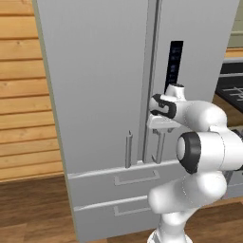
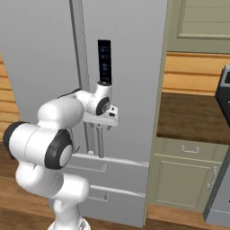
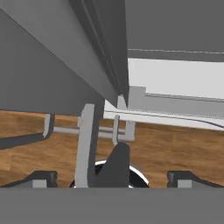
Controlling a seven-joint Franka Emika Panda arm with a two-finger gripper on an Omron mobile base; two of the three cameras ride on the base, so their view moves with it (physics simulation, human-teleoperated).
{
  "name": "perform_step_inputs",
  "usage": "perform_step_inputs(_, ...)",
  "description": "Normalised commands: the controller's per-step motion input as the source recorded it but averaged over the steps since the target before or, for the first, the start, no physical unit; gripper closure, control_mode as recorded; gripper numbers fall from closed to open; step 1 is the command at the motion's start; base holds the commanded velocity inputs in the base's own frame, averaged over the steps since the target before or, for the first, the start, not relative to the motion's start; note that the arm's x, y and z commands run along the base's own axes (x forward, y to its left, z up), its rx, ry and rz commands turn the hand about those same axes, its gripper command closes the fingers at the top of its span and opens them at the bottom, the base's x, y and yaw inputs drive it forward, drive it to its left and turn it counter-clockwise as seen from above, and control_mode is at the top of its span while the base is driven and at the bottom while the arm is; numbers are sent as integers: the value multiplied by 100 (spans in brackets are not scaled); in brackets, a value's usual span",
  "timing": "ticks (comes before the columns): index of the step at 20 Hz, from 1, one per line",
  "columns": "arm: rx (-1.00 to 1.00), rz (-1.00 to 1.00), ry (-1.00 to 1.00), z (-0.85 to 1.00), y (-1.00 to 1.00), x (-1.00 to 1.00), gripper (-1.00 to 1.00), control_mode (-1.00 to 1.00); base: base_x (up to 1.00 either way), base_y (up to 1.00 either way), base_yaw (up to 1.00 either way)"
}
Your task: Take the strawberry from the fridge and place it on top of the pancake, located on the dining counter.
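The fridge is tall and light grey, with both doors shut and two drawers below. The strawberry is hidden behind the doors. My gripper points down in front of the right door, close to the centre seam. It is open and holds nothing. In the hand view the gripper has its tips spread wide. The right door's bar handle runs between them, untouched. The pancake and the dining counter are out of view.
A dark panel sits on the right door above my hand. The left door's handle is just beside. Green-grey cabinets under a dark worktop stand right of the fridge. A plank wall is on the left.
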Motion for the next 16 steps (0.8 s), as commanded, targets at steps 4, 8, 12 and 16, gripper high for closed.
perform_step_inputs(4,0,0,1,-27,0,22,-100,-100,0,0,0)
perform_step_inputs(8,0,3,-2,-29,0,-26,100,-100,0,0,0)
perform_step_inputs(12,-1,3,-3,-37,1,-36,100,-100,0,0,0)
perform_step_inputs(16,0,4,-1,-19,0,-22,100,-100,0,0,0)
